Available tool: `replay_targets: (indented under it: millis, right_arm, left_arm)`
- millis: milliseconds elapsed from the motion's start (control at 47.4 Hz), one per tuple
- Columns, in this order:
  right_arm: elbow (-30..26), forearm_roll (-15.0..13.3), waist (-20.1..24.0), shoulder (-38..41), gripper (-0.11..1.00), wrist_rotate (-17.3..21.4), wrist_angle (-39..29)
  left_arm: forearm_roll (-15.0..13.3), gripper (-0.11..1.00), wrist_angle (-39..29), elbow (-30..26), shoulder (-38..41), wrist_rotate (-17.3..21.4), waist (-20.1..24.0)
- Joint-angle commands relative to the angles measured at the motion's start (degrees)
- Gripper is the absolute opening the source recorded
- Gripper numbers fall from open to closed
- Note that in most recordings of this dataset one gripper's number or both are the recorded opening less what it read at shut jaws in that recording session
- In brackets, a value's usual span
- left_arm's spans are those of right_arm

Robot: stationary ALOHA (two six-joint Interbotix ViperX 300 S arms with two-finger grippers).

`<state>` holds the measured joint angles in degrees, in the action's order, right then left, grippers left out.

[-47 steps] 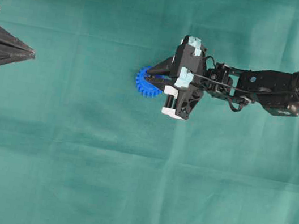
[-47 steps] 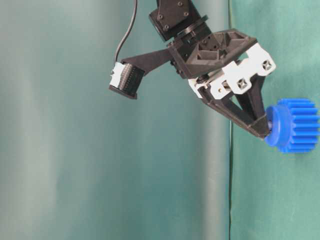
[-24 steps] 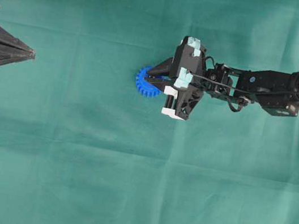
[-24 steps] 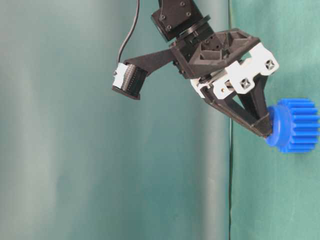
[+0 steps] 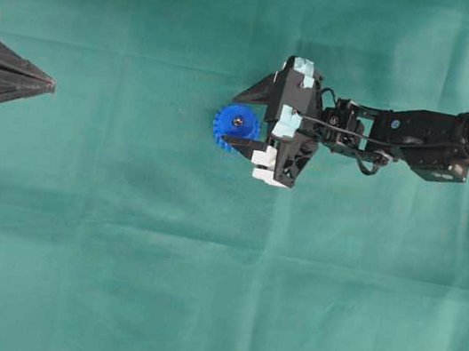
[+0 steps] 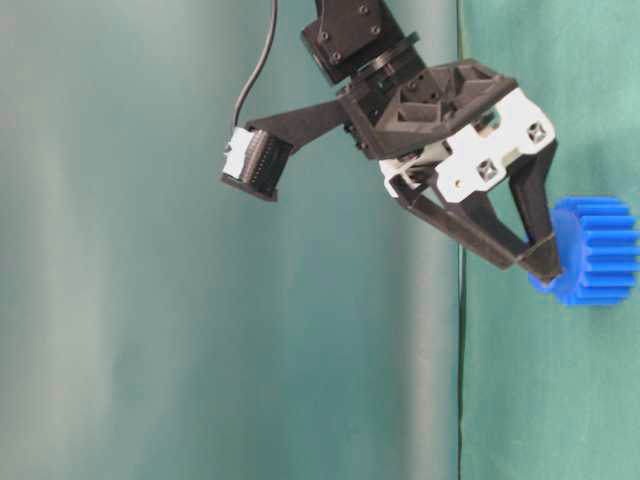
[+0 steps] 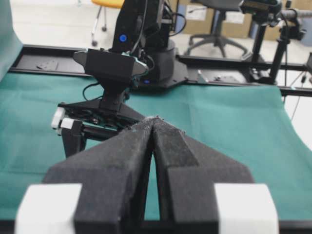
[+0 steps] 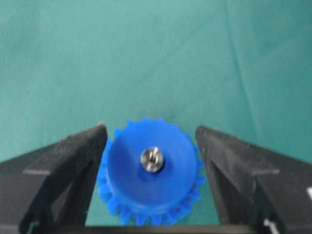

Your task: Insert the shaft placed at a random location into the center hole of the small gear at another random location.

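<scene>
shaft (image 8: 151, 159) in gear (image 8: 146, 190) hub, btwn spread right claw (image 8: 151, 141) fingers

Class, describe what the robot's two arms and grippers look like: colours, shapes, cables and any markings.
Both grippers are black with white blocks at the base of wedge-shaped fingers. The right gripper has pale teal tape patches on its body and thin black cables looping along its black arm. The left gripper has rough, foam-like black fingers tapering to a point.

Bright blue small gear (image 8: 148, 170), toothed rim the same blue — shiny silver-grey shaft (image 8: 151, 159) at its middle. Plain teal-green cloth over the table (image 5: 113, 254). Black right end effector (image 5: 243, 114) with white blocks; black left end effector (image 7: 155, 127), white-trimmed too.
</scene>
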<state>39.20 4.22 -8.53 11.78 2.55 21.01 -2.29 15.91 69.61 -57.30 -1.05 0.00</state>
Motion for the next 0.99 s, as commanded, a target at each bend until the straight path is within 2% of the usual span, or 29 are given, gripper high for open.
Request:
replay_targets:
  millis: [0, 359, 633, 759, 970]
  right_arm:
    - [-1.41, 0.09, 0.35, -2.11, 0.74, 0.18, 0.53]
    - [-0.7, -0.26, 0.44, -11.34, 0.74, -0.53, 0.18]
    - [0.79, -0.35, 0.79, -13.27, 0.74, -0.53, 0.18]
    - [3.69, -0.35, 1.05, -16.26, 0.74, -0.53, 0.44]
    - [12.39, -0.26, 1.58, -26.1, 0.74, -0.35, 0.88]
  left_arm:
    - [-0.09, 0.0, 0.35, -0.53, 0.18, 0.0, -0.09]
    - [-0.09, 0.0, 0.44, -0.53, 0.09, 0.0, -0.09]
    - [-0.09, 0.0, 0.44, -0.62, 0.0, 0.0, -0.09]
    - [-0.09, 0.0, 0.44, -0.62, -0.09, 0.0, -0.09]
    - [-0.09, 0.0, 0.26, -0.53, -0.44, 0.0, -0.09]
